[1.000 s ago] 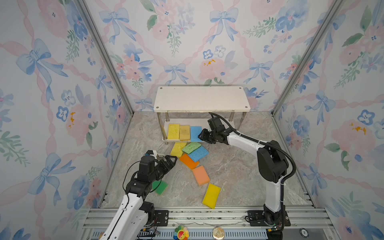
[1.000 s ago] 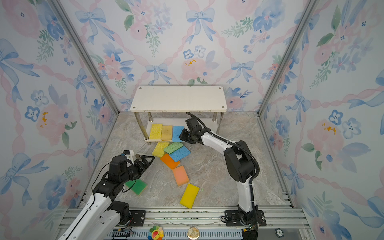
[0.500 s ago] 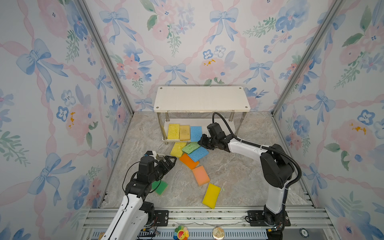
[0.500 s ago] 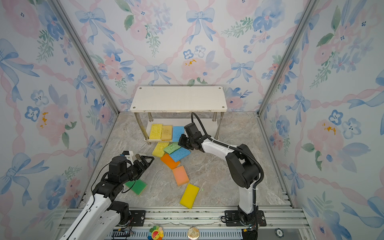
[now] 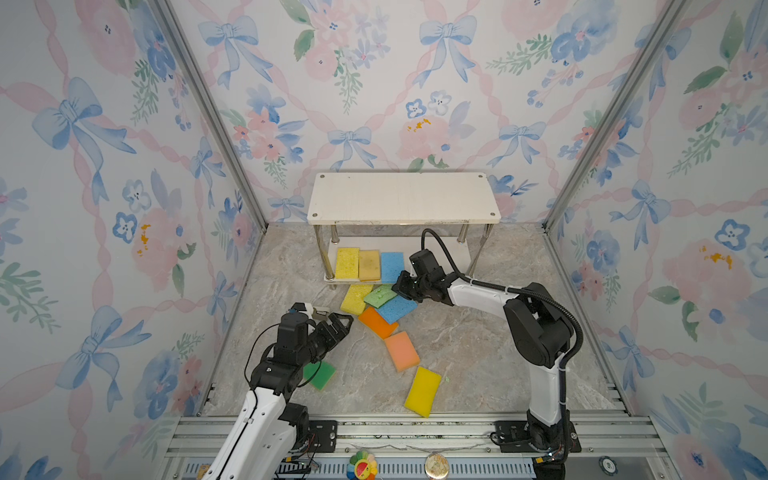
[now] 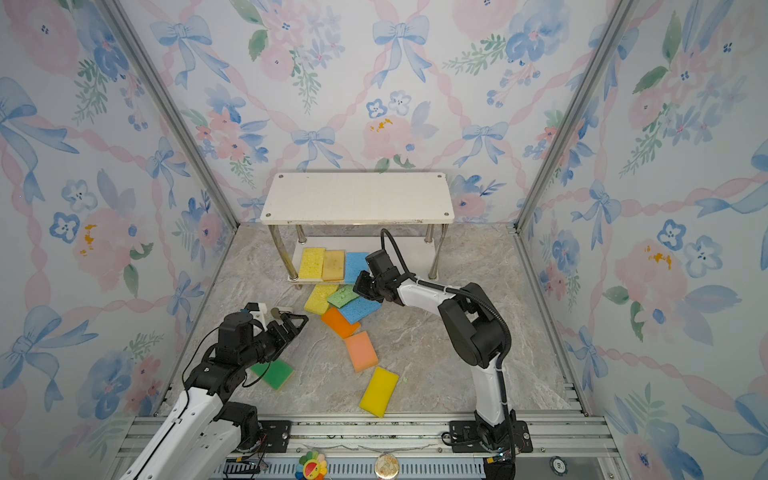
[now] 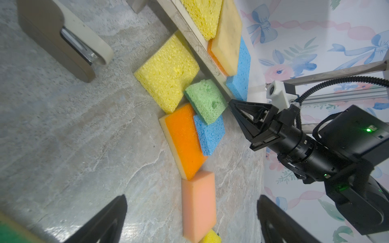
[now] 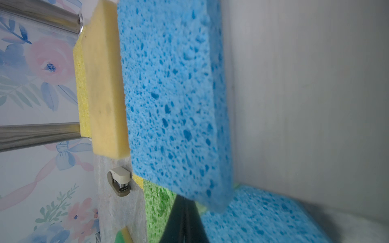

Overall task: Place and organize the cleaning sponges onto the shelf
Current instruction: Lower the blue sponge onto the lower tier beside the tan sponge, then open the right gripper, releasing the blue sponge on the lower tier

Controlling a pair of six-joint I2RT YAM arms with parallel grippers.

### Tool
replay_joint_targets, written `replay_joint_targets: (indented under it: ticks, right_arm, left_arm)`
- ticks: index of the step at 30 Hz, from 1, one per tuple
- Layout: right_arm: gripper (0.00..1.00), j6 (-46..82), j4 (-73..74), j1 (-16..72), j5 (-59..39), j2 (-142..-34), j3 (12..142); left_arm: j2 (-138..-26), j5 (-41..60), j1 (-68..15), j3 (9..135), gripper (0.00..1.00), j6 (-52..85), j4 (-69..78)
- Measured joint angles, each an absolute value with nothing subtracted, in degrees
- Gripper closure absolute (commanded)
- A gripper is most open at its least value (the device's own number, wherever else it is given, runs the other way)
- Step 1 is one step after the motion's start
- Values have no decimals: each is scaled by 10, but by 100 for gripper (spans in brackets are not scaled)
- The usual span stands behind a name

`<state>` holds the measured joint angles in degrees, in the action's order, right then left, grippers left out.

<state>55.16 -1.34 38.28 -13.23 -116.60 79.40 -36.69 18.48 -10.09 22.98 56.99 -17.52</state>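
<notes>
Your right gripper (image 5: pixel 398 286) has its jaws pressed together, tips against the three o'clock edge of the light green sponge (image 5: pixel 380 295). You cannot tell whether any foam is pinched between them. Read the floor as a clock with twelve at the back wall.

The light green sponge lies across a floor blue sponge (image 5: pixel 397 308) at its five o'clock and a pale yellow sponge (image 5: pixel 356 298) at its nine o'clock. At twelve o'clock from the tips stands the shelf (image 5: pixel 403 197). On the left part of its lower board sit three sponges side by side: a shelved yellow sponge (image 5: pixel 347 262), a stained tan sponge (image 5: pixel 369 265) and a shelved blue sponge (image 5: pixel 392 266).

From the pile toward six o'clock run an orange sponge (image 5: pixel 377 322), touching the floor blue one, then a peach sponge (image 5: pixel 401 350), then a bright yellow sponge (image 5: pixel 423 390) near the front rail.

Your left gripper (image 5: pixel 338 326) hovers at eight o'clock from the pile, jaws spread wide and holding nothing. The dark green sponge (image 5: pixel 319 374) lies partly under that arm, and a small beige stapler (image 7: pixel 63 40) sits on the floor just beside the gripper.
</notes>
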Motion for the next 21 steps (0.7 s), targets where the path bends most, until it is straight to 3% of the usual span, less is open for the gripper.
replay_joint_targets:
  ticks: [21]
  right_arm:
    - [94,552,-17,375,-142,-1202,844]
  left_arm:
    - [-369,185,-98,230,2,565,-178]
